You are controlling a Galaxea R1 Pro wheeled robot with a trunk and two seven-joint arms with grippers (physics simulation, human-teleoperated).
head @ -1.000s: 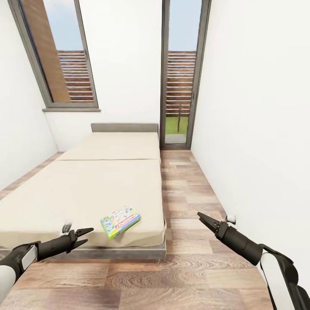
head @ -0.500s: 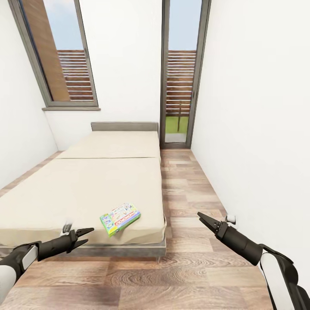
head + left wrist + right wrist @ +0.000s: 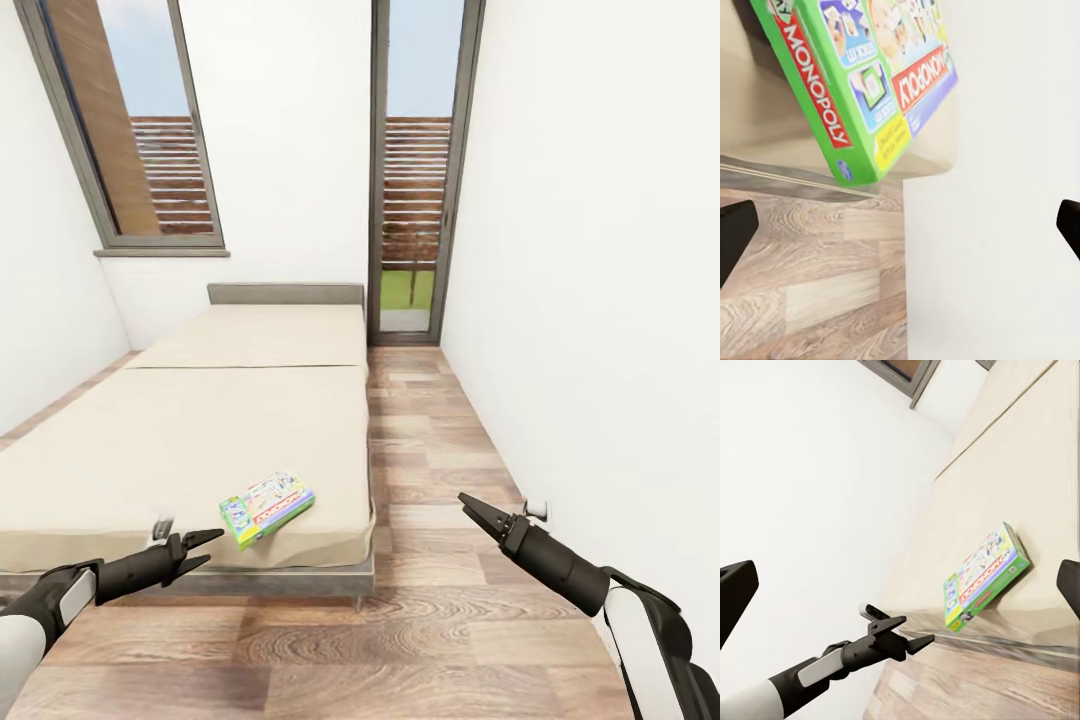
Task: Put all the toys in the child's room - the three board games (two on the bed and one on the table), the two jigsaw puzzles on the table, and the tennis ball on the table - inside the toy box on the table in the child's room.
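Nearest the camera, the left gripper (image 3: 205, 549) hangs over the plank floor (image 3: 440, 640) just short of the bed (image 3: 150, 450), jaws spread and empty. Across on the other side, the right gripper (image 3: 472, 508) floats above the floor beside the white wall (image 3: 600, 300), jaws spread wide, nothing in them. Just beyond the left gripper, the green-edged Monopoly board game (image 3: 266, 508) lies flat at the mattress's near corner. Farther back: grey headboard (image 3: 286, 293), two tall windows (image 3: 417, 170).
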